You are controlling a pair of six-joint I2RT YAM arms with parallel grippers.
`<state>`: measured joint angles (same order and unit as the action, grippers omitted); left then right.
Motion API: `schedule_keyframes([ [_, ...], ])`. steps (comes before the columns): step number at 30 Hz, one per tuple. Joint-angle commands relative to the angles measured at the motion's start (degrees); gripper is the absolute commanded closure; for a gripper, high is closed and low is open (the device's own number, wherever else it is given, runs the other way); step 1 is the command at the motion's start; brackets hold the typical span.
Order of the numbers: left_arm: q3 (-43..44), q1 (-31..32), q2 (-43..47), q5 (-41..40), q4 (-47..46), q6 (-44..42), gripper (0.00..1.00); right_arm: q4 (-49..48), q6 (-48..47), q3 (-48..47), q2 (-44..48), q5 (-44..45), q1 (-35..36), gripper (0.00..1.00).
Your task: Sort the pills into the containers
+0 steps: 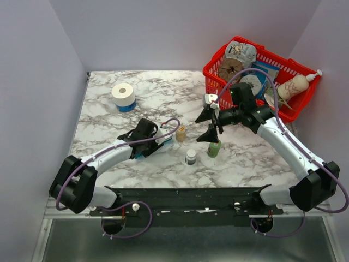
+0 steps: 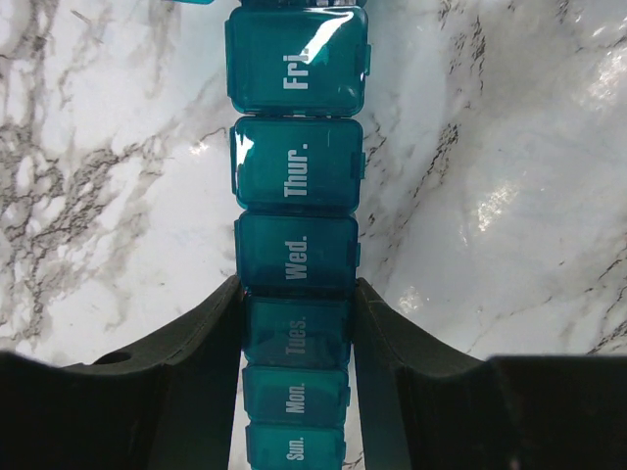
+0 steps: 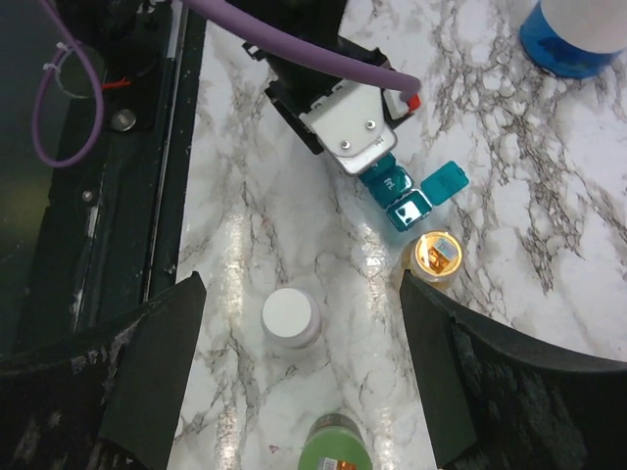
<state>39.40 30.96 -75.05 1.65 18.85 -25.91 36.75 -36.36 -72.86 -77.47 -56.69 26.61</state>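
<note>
The blue pill organiser [image 2: 294,171] lies on the marble, its lids marked Sun. to Fri. My left gripper [image 2: 297,294] is shut on it at the Tues. compartment, as the top view [image 1: 155,143] also shows. In the right wrist view the organiser's far end [image 3: 400,201] has one lid [image 3: 443,183] flipped open. The small clear pill bottle with a tan top [image 1: 180,132] stands just beyond that end [image 3: 434,255]. My right gripper [image 1: 210,126] hovers open and empty above the bottles [image 3: 300,284].
A bottle with a white cap [image 1: 190,157] and a green bottle [image 1: 214,148] stand near the front; both show under my right gripper [image 3: 291,316] [image 3: 338,446]. A red wire basket [image 1: 297,68] sits back right. A tape roll [image 1: 123,95] is back left.
</note>
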Motion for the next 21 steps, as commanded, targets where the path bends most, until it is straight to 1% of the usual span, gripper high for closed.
schedule_keyframes([
  [1,1.38,-0.64,-3.08,-1.21,-1.97,-0.11,0.73,-2.21,-8.01,4.99,1.97,-5.71,-0.07,0.1],
  [3,1.47,-0.73,-3.88,-2.25,-2.15,1.03,0.67,-1.86,-9.69,5.97,2.32,-5.8,-0.07,0.1],
  [4,1.65,-0.73,-3.88,-3.4,-1.98,1.56,0.52,-1.77,-11.17,6.32,2.41,-5.72,0.02,0.1],
  [5,1.73,-0.81,-3.44,-3.58,-1.98,2.09,0.46,-1.51,-12.06,7.11,2.5,-5.72,-0.07,0.1],
  [6,1.56,-0.73,-3.01,-3.93,-2.06,2.53,0.29,-0.03,-13.55,7.29,2.5,-6.06,0.02,0.1],
  [7,1.39,-0.73,-2.48,-4.02,-1.98,2.88,0.11,1.12,-17.22,7.47,2.5,-6.42,0.02,0.1],
  [8,1.3,-0.73,-1.17,-4.02,-1.98,3.15,0.01,2.52,-19.6,7.64,2.41,-6.77,0.02,0.1],
  [9,0.95,-0.81,-0.29,-4.02,-2.06,3.5,0.01,6.62,-22.59,7.65,2.33,-7.82,0.02,0.09],
  [10,0.77,-0.9,0.59,-3.94,-2.41,4.11,0.01,9.01,-28.97,7.56,1.89,-8.17,0.11,0.06],
  [11,0.51,-0.9,2.6,-3.94,-2.5,4.46,0.01,10.78,-31.21,7.38,1.71,-8.35,0.54,0.04],
  [12,0.16,-1.08,3.75,-3.94,-2.68,4.9,0.01,12.8,-32.79,7.21,1.54,-7.66,0.9,0.03],
  [14,-0.2,-1.78,8.04,-4.11,-3.47,6.92,0.01,13.43,-35.08,7.12,1.1,-6.34,2.21,0.0],
  [16,-0.9,-2.65,11.92,-4.46,-4.08,8.94,0.01,14.31,-35.88,6.42,0.66,-3.79,3.35,0.0],
  [17,-1.25,-3.44,16.38,-4.81,-4.78,11.04,0.01,14.31,-35.89,6.07,0.31,-2.83,4.84,0.0],
  [19,-2.22,-4.41,21.49,-6.65,-6.45,13.42,0.01,14.14,-35.01,5.36,-0.83,0.69,6.43,0.0],
  [20,-2.65,-4.68,26.83,-7.44,-7.07,15.69,0.01,13.96,-33.79,5.19,-1.27,1.74,8.0,0.0],
  [21,-4.14,-5.2,29.67,-7.8,-7.86,16.06,0.01,12.92,-33.08,5.18,-2.06,4.28,8.89,0.0],
])
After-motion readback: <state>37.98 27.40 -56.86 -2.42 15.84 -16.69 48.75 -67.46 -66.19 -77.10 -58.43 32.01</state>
